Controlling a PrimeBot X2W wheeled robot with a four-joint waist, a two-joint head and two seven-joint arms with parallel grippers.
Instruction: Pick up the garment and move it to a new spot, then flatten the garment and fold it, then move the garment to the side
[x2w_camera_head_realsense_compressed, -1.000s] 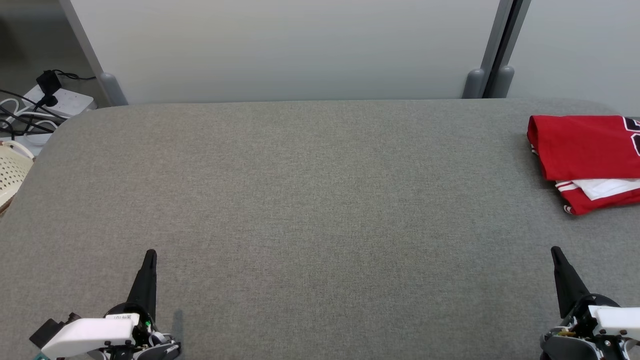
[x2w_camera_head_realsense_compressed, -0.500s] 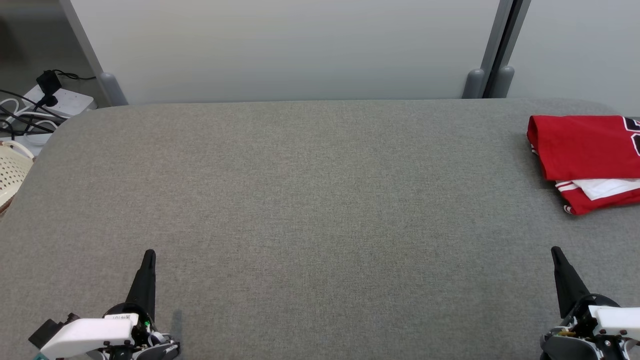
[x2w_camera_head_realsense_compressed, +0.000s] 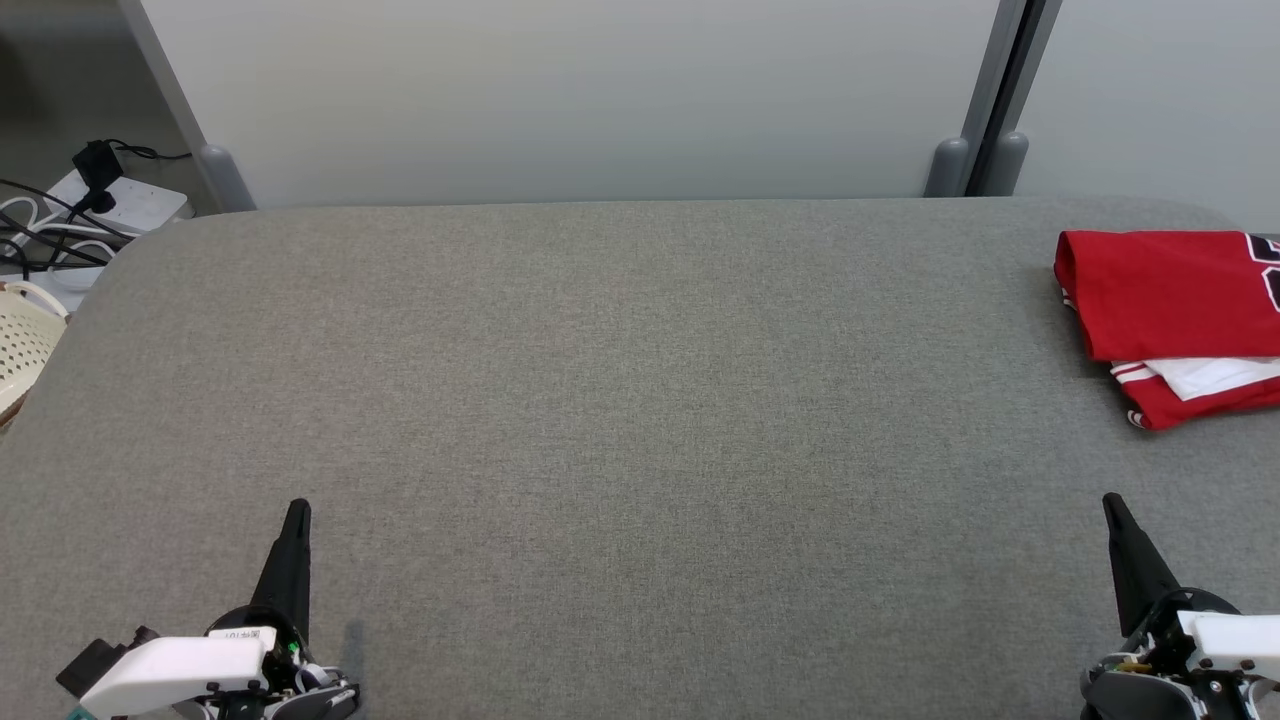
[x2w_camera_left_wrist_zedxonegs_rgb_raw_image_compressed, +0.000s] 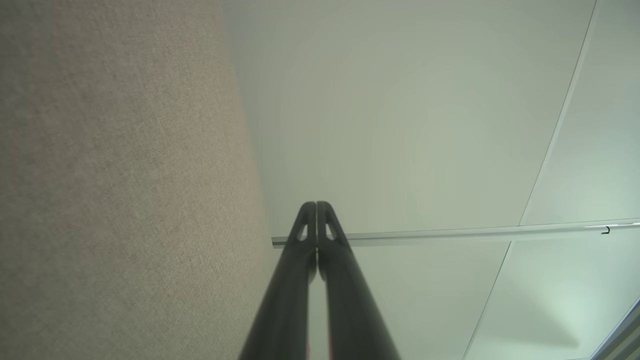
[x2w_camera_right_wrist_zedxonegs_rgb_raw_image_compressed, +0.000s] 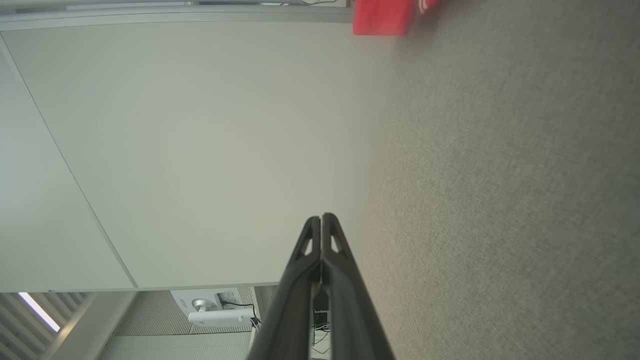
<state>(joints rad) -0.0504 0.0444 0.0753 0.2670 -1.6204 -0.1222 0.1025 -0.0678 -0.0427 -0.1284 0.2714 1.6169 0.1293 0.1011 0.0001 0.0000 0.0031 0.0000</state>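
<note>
The garment (x2w_camera_head_realsense_compressed: 1165, 295) lies folded at the upper right of the head frame, a compact red bundle with white trim peeking out along its lower edge. The frame's right border cuts it off. It rests on the grey desk (x2w_camera_head_realsense_compressed: 640, 400) close to the far right corner, which leaves the broad middle of the cloth surface bare. That placement reads as deliberate: folded and parked out of the way, so the last step of the task looks done. The left claw (x2w_camera_head_realsense_compressed: 298, 512) sits at the lower left and the right claw (x2w_camera_head_realsense_compressed: 1110, 503) at the lower right, both pointing up the frame, low over the near edge of the desk and well apart from the garment. Each has its two fingers pressed together along their length with nothing between them, as both wrist frames show clearly. Holding nothing and set wide to either side, they look like arms in a rest pose rather than arms about to reach. A red corner of the garment shows at the top edge of the right wrist frame.
</note>
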